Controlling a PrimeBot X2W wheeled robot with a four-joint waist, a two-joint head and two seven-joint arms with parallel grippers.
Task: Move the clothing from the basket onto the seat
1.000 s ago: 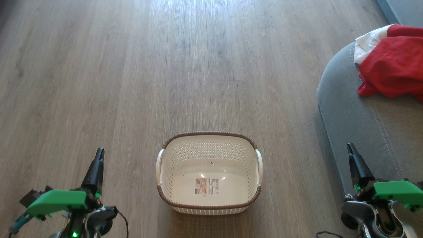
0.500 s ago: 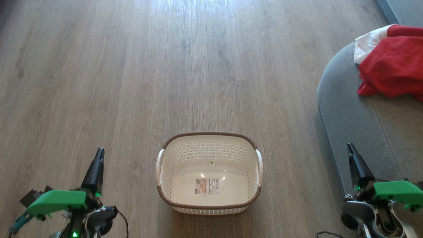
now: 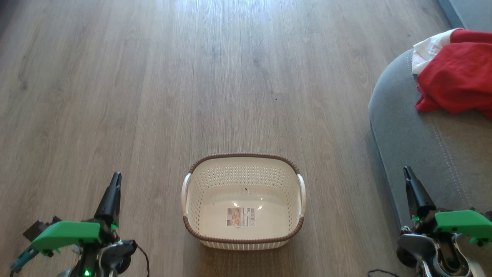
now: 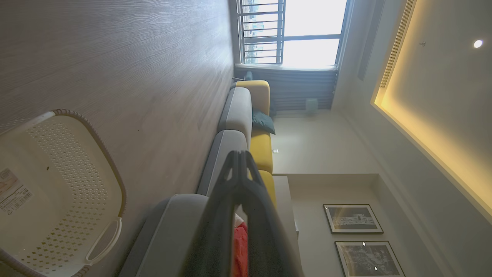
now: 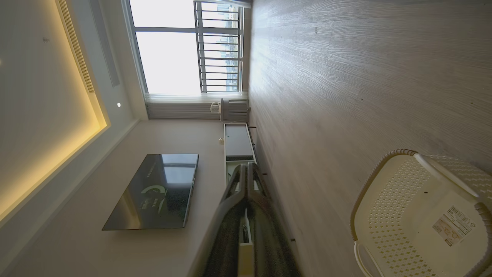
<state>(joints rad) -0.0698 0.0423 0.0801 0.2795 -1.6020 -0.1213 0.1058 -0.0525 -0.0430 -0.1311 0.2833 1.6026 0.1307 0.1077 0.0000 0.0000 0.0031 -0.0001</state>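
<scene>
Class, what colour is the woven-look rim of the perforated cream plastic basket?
Brown; the rim shows best in the head view.

Slim black fingers [image 3: 109, 200], green wrist covers [image 3: 65, 234]

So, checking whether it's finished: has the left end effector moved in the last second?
No. The left end effector keeps its place left of the basket, which hasn't shifted either.

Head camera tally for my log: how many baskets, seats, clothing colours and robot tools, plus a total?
Baskets: 1, the basket, holding no clothing
Seats: 1, the seat
Clothing colours: 2, red clothing and white clothing, both on the seat
Tools: 2, left tool and right tool, both shut
Total: 6
</scene>
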